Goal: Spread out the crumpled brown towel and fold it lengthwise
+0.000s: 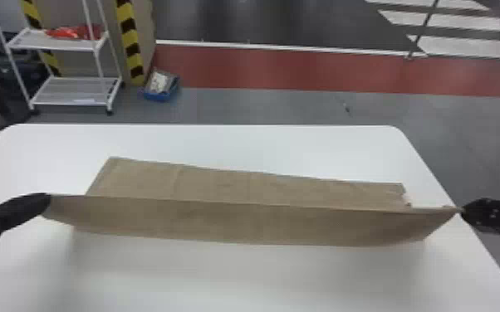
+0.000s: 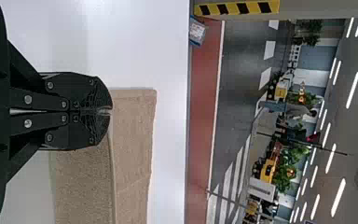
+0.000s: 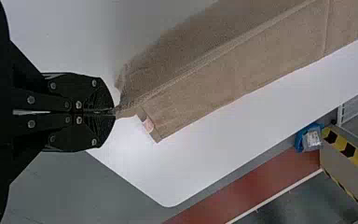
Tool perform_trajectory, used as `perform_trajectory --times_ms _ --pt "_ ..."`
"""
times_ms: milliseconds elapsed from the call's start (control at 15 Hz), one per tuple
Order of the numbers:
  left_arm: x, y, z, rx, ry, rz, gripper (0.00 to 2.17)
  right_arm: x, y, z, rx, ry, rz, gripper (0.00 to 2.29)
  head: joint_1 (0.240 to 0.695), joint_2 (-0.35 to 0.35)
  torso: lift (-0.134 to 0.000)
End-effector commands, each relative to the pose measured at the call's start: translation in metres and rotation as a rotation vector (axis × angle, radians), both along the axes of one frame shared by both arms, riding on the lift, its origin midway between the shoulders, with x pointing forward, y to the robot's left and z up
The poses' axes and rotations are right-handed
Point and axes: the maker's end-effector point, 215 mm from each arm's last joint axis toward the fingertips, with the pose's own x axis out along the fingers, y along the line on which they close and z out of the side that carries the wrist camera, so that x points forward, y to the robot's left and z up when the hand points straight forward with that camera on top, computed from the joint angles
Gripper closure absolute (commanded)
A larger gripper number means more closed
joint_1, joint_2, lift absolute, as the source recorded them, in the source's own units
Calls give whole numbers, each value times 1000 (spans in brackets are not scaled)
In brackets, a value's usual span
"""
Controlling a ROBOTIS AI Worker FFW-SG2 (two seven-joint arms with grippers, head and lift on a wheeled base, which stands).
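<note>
Left tool and right tool pinch the brown towel by its raised edge; move together, taut (slack could wrinkle it); lower evenly towards the far edge.

Towel lies on table, cart behind left.

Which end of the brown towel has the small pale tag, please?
The towel end in the right gripper: the tag is there, while the end in the left gripper looks plain.
</note>
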Motion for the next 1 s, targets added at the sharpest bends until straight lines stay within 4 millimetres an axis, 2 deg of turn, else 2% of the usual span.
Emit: perform_trajectory --times_ms 0,200,333,400,467,600,733,933 --pt "24 -11 14 25 -7 -2 1652 26 -10 -2 25 -2 -27 1416 695 -102 -124" --pt "63 -46 27 54 -6 -40 1652 61 -9 -8 42 15 -49 1420 695 -128 -124" --pt "87 -66 20 72 21 -64 1652 72 -3 -18 38 43 -50 1416 695 -149 -124" --pt "100 -73 10 88 51 -77 1652 76 1 -26 35 64 -48 1416 695 -154 -124" --pt "109 -76 -3 95 81 -81 1652 81 4 -30 33 74 -47 1416 695 -158 -124" --pt "125 -76 -9 94 105 -75 1652 93 -2 -30 47 79 -71 1416 695 -163 -124" --pt "135 -73 -10 96 115 -70 1652 102 -10 -31 53 88 -93 1416 695 -163 -124" --pt "136 -64 -7 100 113 -56 1652 109 -13 -27 67 81 -105 1416 695 -164 -124"
